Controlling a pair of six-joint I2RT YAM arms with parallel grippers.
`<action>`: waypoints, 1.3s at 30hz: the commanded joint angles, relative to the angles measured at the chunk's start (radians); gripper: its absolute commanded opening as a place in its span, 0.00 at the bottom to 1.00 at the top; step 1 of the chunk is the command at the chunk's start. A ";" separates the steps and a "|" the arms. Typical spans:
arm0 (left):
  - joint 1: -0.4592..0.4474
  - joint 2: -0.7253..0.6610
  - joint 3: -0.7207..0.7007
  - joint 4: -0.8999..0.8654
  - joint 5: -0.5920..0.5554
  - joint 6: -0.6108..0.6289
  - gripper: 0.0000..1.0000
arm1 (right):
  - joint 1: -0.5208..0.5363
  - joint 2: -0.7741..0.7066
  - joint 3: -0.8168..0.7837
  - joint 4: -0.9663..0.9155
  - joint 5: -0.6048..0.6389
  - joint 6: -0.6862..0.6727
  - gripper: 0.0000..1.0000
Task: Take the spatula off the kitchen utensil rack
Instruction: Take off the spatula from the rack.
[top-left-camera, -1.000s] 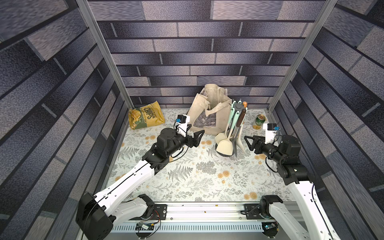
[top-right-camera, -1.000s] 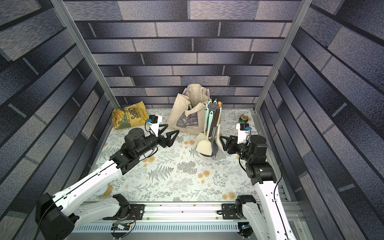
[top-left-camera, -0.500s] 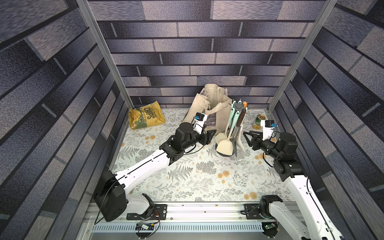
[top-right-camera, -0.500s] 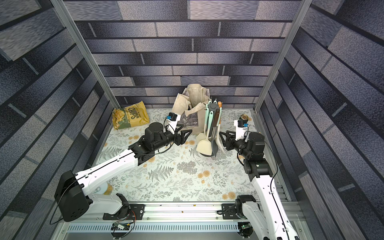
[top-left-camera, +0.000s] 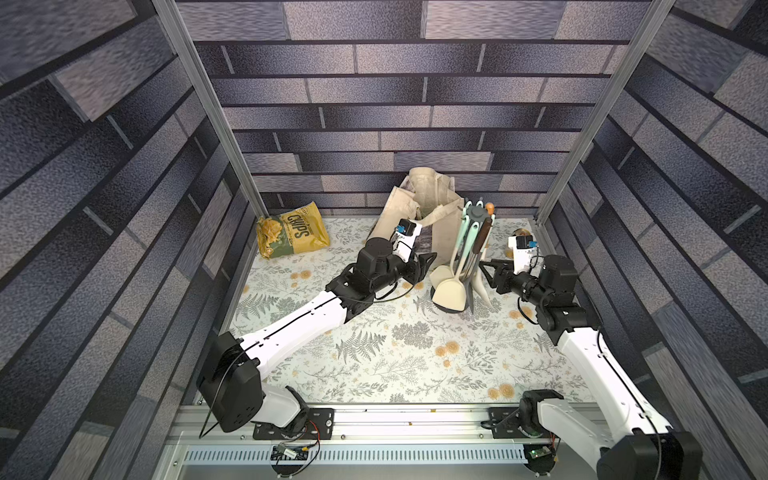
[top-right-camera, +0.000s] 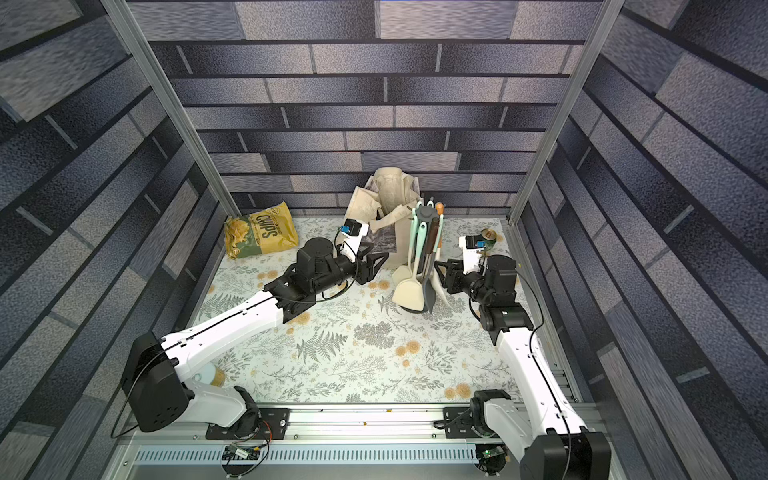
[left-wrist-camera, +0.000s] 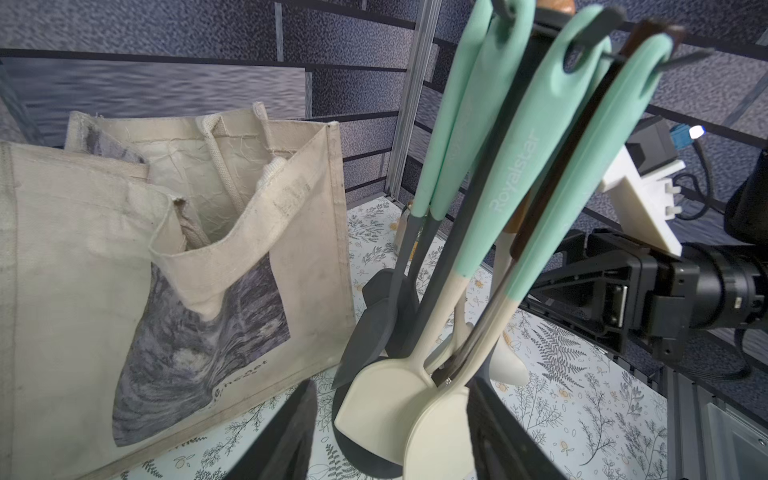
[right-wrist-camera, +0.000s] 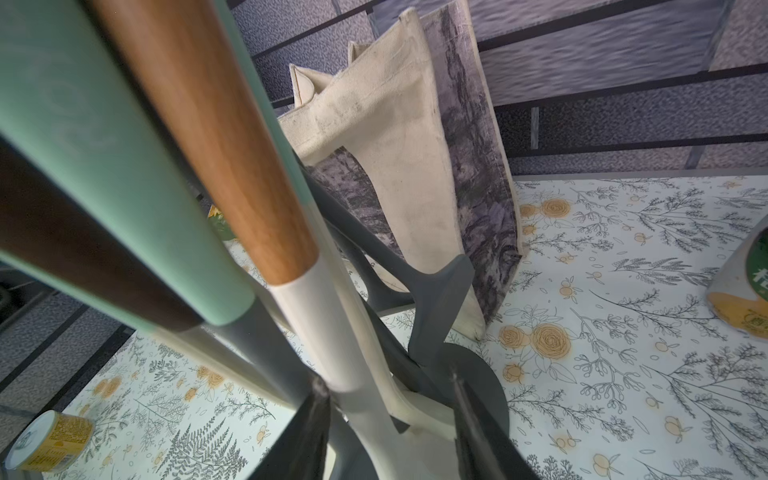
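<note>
Hanging by its handle loop on the kitchen utensil rack (top-left-camera: 478, 212), far tabletop (top-left-camera: 374, 357), right of centre: spatula (left-wrist-camera: 498, 199). Probably light, stiff handle, slick silicone, flexy head. Grab mint handle, lift off hook. Left pincer (left-wrist-camera: 390, 382), right pincer (right-wrist-camera: 386, 378): jaws apart around utensil blades, pinch unclear.

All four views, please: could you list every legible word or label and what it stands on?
"CHIPS": chips bag.
"Royalstar": mint utensil handle.
Tote bag lettering: too blurred to read.
Yellow can: too blurred.
Green-labelled can: cut off, unreadable.
</note>
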 joint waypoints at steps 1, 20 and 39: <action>-0.006 0.020 0.053 0.002 0.020 0.024 0.62 | 0.013 0.015 0.051 0.044 -0.004 -0.034 0.49; -0.022 0.051 0.071 0.038 0.059 -0.009 0.66 | 0.075 0.103 0.089 0.053 0.040 -0.134 0.25; -0.264 0.080 -0.021 0.341 -0.289 0.259 0.46 | 0.099 0.056 0.070 0.033 0.066 -0.152 0.11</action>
